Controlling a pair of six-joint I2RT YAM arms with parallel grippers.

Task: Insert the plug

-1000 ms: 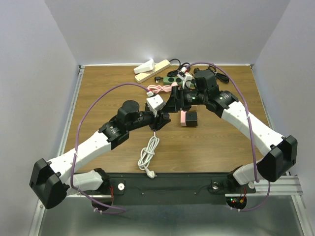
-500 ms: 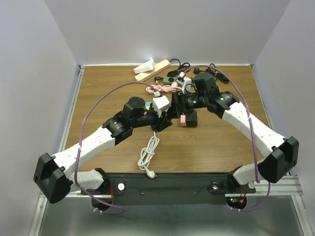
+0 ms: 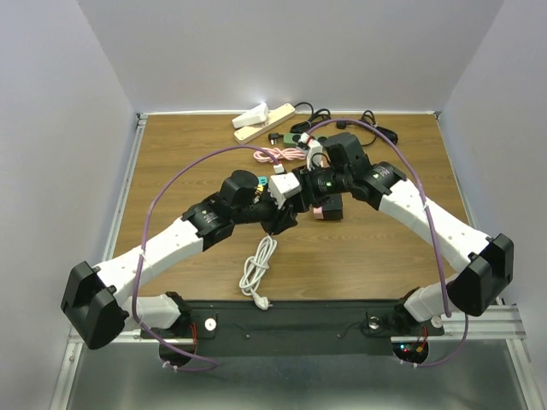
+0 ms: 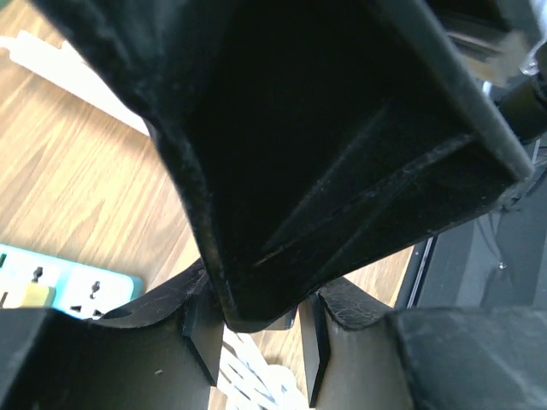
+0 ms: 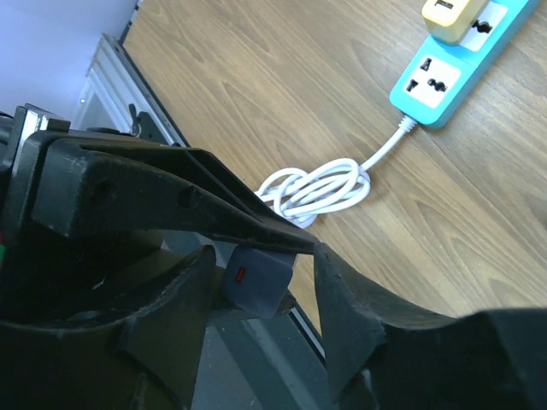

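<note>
A dark blue-grey plug adapter with a small red mark sits between the black fingers of my left gripper, a little above the table. My right gripper is open, its fingers on either side of the adapter with a gap on the right. In the left wrist view only a sliver of the adapter shows between the pads of the left gripper, behind the right gripper's black body. A teal power strip carrying a yellow plug lies on the wood; it also shows in the left wrist view.
A coiled white cable lies near the front, also in the right wrist view. A pink-and-black block sits under the right arm. At the back are a white-and-beige strip, a pink cable, a green strip and black cables.
Both grippers have closed in on each other over the table's middle. The left gripper moved down, the right gripper moved left, until they overlap.
</note>
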